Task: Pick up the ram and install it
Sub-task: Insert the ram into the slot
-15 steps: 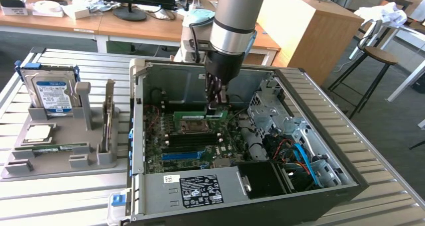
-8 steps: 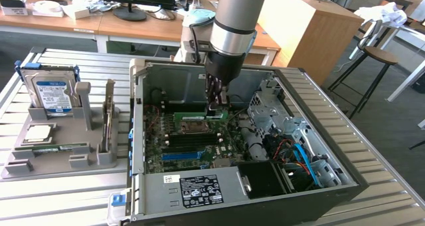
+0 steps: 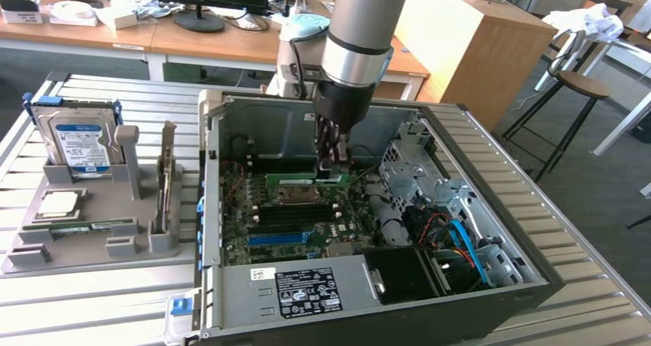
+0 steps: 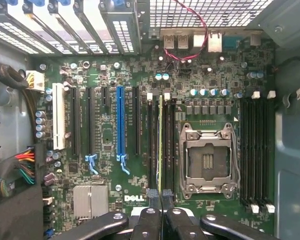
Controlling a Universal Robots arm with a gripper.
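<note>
While my arm (image 3: 361, 33) reaches straight down from above, notes run from big to small. Slatted metal table (image 3: 590, 285); on it an open computer case (image 3: 212, 171) lying on its side, innards up. Toward the exterior view's left, beside the case, a grey fixture (image 3: 91, 243) carrying an upright hard drive (image 3: 81, 144) and an upright expansion card (image 3: 166, 178). Inside the case, green motherboard (image 4: 210, 80): long blue slot (image 4: 121, 120), open processor socket (image 4: 207, 160) with its metal frame, and banks of black memory slots (image 4: 170, 145) on both sides of the socket. My gripper (image 4: 160, 197) hangs low over the board, jaws drawn nearly together and pinching the ram (image 4: 160, 140). From the wrist the ram is seen edge-on, a thin yellow-green line running lengthwise along the black memory slots between the blue slot and the socket. In the exterior view it shows as a short green strip just under my fingertips (image 3: 328, 159), held up clear of the board. Not seated in a slot, but above it.
</note>
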